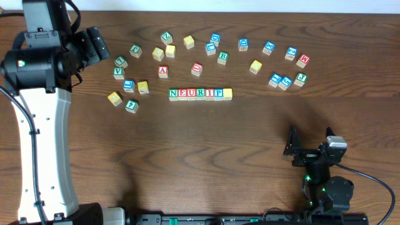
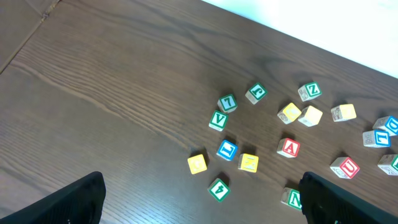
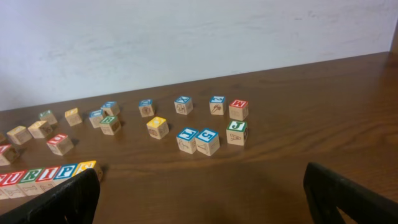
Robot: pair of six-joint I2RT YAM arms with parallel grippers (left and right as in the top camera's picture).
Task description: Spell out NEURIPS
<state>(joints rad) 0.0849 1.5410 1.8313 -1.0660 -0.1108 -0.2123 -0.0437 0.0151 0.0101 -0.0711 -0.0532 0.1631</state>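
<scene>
Seven cubes stand in a touching row at mid table [image 1: 200, 94], reading N, E, U, R, I, P from the left and ending in a yellow-faced cube [image 1: 227, 94]. The row's right end, with the yellow cube [image 3: 87, 167], shows low left in the right wrist view. The N cube [image 2: 290, 198] shows low right in the left wrist view. My left gripper [image 1: 94, 44] is open and empty, high over the far left; its fingers frame loose cubes [image 2: 202, 202]. My right gripper [image 1: 310, 142] is open and empty near the front right [image 3: 202, 183].
Loose cubes with other letters lie scattered behind the row: a left cluster [image 1: 128, 85], a middle group [image 1: 197, 67] and a right group [image 1: 284, 81]. The left arm's white body [image 1: 44, 137] stands along the left edge. A pale wall [image 3: 186, 43] is behind the table.
</scene>
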